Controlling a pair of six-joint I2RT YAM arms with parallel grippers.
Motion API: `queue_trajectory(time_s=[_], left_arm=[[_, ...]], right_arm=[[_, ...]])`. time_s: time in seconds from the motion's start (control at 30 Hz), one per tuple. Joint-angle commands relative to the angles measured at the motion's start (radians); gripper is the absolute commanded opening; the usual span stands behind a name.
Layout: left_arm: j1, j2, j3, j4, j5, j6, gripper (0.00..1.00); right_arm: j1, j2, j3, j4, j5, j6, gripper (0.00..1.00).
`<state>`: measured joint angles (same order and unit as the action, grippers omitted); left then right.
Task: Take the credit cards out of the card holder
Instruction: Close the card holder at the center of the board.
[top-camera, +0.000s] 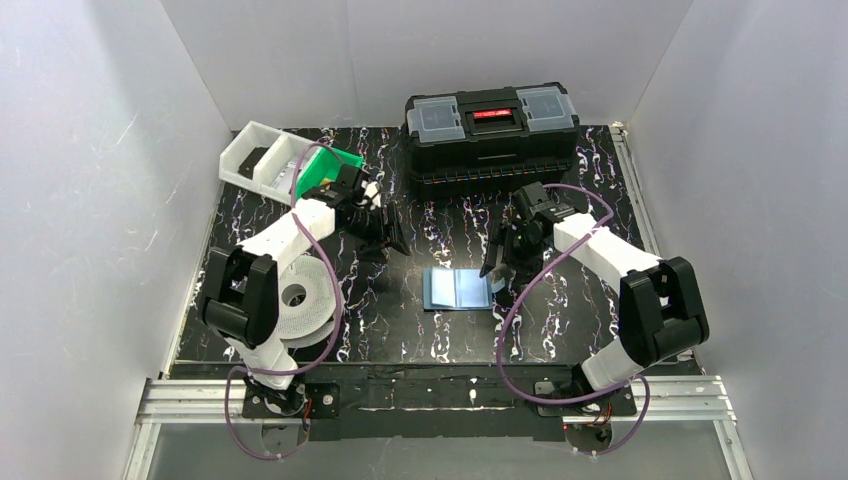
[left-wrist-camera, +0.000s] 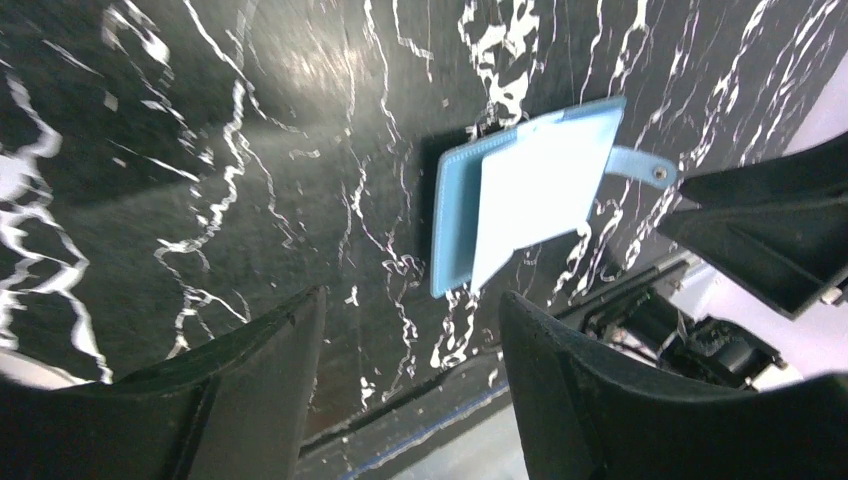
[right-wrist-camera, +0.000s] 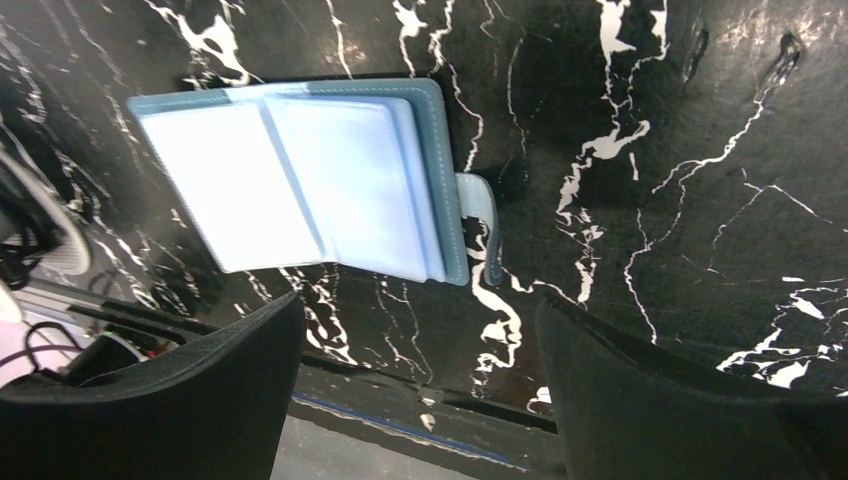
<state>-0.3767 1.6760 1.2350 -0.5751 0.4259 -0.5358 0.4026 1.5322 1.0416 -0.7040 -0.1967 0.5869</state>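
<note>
The card holder (top-camera: 457, 288) is lying open on the bench (top-camera: 400, 330). The right tool (right-wrist-camera: 420, 305) is hovering wide beside its right edge, and the left tool (left-wrist-camera: 410, 310) is wide too, well apart.

Glare washes out the card holder (right-wrist-camera: 300, 180) pockets; contents unreadable. The left arm (top-camera: 300, 225) partly hides the green bin (top-camera: 330, 163).

A robotics lab cell. White panels (top-camera: 90, 200) box in a marbled tabletop (top-camera: 420, 335); aluminium rails (top-camera: 440, 397) line 6 o'clock, and a black toolbox (top-camera: 492, 135) sits at 12 o'clock.
</note>
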Motion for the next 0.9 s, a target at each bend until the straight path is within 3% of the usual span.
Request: queue_trajectory(time_s=[0.0,0.13,0.27,0.57,0.77,0.83,0.87], left_arm=[[-0.060,-0.024,-0.092,0.117,0.137,-0.076,0.63],[-0.076,-0.011,-0.149,0.167,0.162,-0.107,0.63],[-0.086,-0.002,-0.192,0.177,0.136,-0.110,0.57],[-0.107,0.047,-0.237,0.198,0.102,-0.102,0.40],[-0.128,0.095,-0.219,0.198,0.069,-0.106,0.25],[-0.139,0.113,-0.209,0.192,0.059,-0.107,0.17],[-0.163,0.143,-0.186,0.182,0.036,-0.111,0.08]], right_arm=[[0.014,-0.012,-0.030,0.056,0.038,-0.026,0.76],[0.018,0.024,-0.022,0.056,0.051,-0.035,0.54],[0.021,0.048,-0.017,0.044,0.076,-0.036,0.41],[0.024,0.055,-0.027,0.010,0.150,-0.044,0.34],[0.025,0.070,-0.033,0.018,0.156,-0.045,0.15],[0.027,0.074,-0.032,0.021,0.159,-0.045,0.08],[0.032,0.078,-0.033,0.025,0.156,-0.044,0.01]])
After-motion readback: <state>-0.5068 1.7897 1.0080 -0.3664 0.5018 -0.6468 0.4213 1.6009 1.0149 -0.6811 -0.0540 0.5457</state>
